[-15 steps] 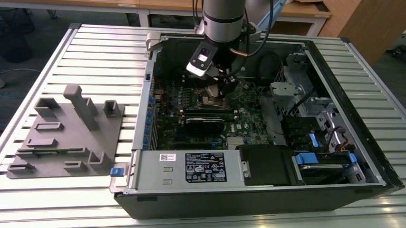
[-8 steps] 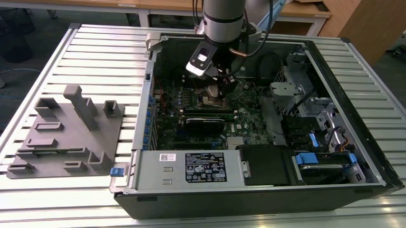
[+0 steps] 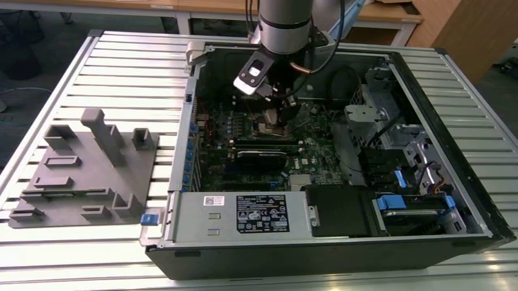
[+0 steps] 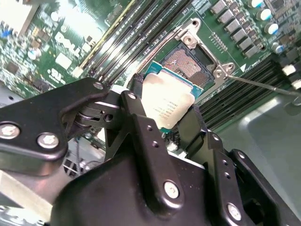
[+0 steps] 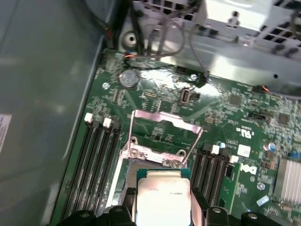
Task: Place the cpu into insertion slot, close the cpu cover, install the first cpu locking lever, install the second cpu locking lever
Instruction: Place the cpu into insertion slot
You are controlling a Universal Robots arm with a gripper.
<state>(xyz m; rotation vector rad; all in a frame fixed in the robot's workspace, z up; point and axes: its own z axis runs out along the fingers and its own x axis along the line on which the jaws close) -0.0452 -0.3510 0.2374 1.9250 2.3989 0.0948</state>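
Case (image 3: 324,259) lay open, arm (image 3: 283,24) reaching down over the board (image 3: 317,136). The gripper (image 4: 167,113) was clamped on the cpu (image 4: 168,101) by two opposite edges, cpu flat and not seated yet. The slot (image 4: 186,63) sat just beyond and under it, edges looking somewhat turned from the cpu's. Cover (image 5: 164,117) stood flipped up past the slot.

A robotics lab or workshop: an opened computer case (image 3: 324,257) lies on a ribbed metal surface (image 3: 121,66), a grey fixture block (image 3: 81,176) near the surface's edge at the exterior view's left, wooden desks (image 3: 389,13) behind.
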